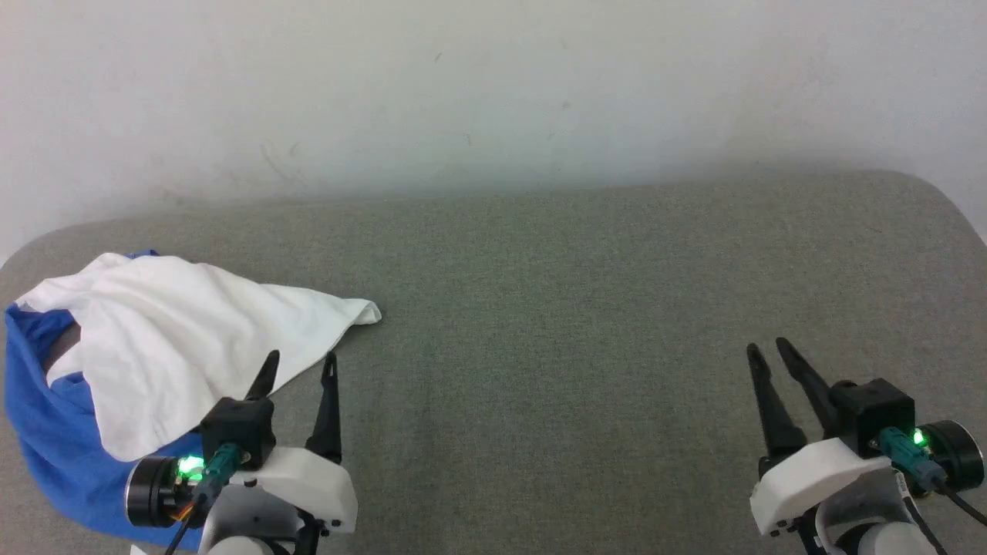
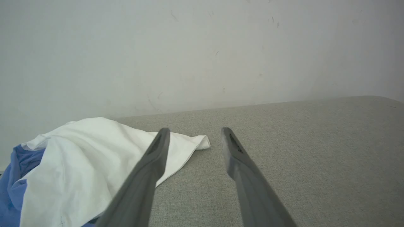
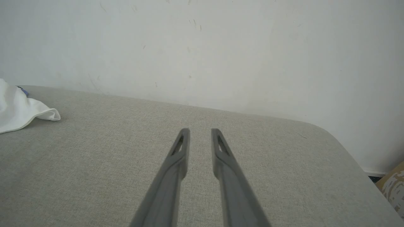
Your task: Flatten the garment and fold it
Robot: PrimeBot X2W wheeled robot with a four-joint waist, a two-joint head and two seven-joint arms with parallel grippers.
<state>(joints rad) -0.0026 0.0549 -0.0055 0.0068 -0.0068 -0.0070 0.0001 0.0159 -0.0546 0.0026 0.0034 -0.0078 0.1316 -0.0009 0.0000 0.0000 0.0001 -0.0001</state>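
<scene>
The garment (image 1: pixel 177 347) lies crumpled at your 9 o'clock in the head view, on the left end of the grey fabric surface (image 1: pixel 555 308). Its white body is on top; the blue cloth bunches beneath it and along the 8 o'clock side. One white corner tapers to a point toward 3 o'clock.

Left gripper (image 1: pixel 301 358): you find it at 7 o'clock, just beside the heap. Its jaws are spread wide and empty. One finger (image 1: pixel 264 375) overlaps the white hem, and you cannot tell whether it touches. In the left wrist view, the gripper (image 2: pixel 194 130) frames the white corner of the garment (image 2: pixel 79 164).

Right gripper (image 1: pixel 767 347): at your 4 o'clock, well apart from the garment. In the right wrist view its (image 3: pixel 200 130) jaws stand narrowly parted over bare fabric, with nothing between them.

The pale wall (image 1: pixel 493 92) is at 12 o'clock.
</scene>
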